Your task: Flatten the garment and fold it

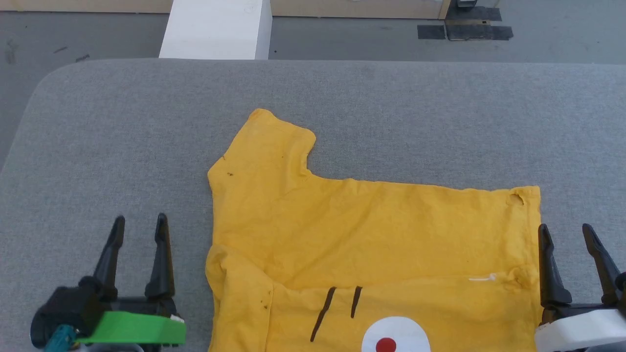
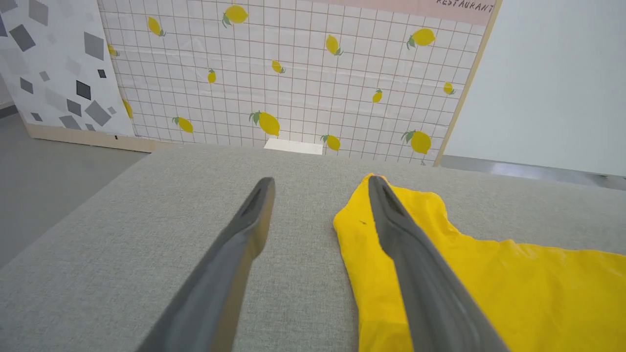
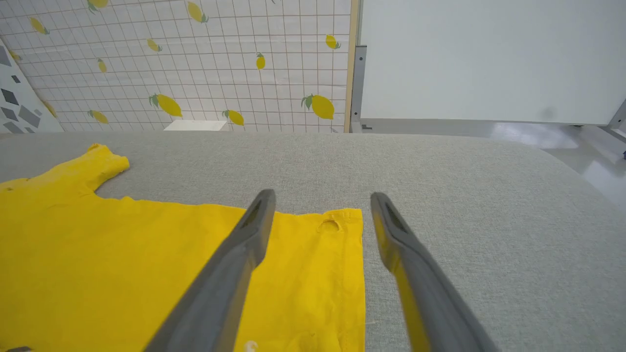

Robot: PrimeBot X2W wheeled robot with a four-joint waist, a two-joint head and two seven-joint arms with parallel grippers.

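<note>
The mustard-yellow T-shirt (image 1: 371, 234) lies spread on the grey fabric-covered table (image 1: 122, 137) and runs off the near edge of the head view. One sleeve (image 1: 274, 142) points toward the far side. A flap along the near side shows dark stripes (image 1: 337, 305), a white oval (image 1: 396, 332) and a red dot (image 1: 386, 345). The left end effector (image 1: 140, 219) stands open and empty just left of the shirt. The right end effector (image 1: 564, 228), also open and holding nothing, sits at the shirt's right edge.

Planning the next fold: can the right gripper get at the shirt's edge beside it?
Probably yes. The right gripper sits open right beside the garment's edge, and nothing lies between them on the table.
</note>
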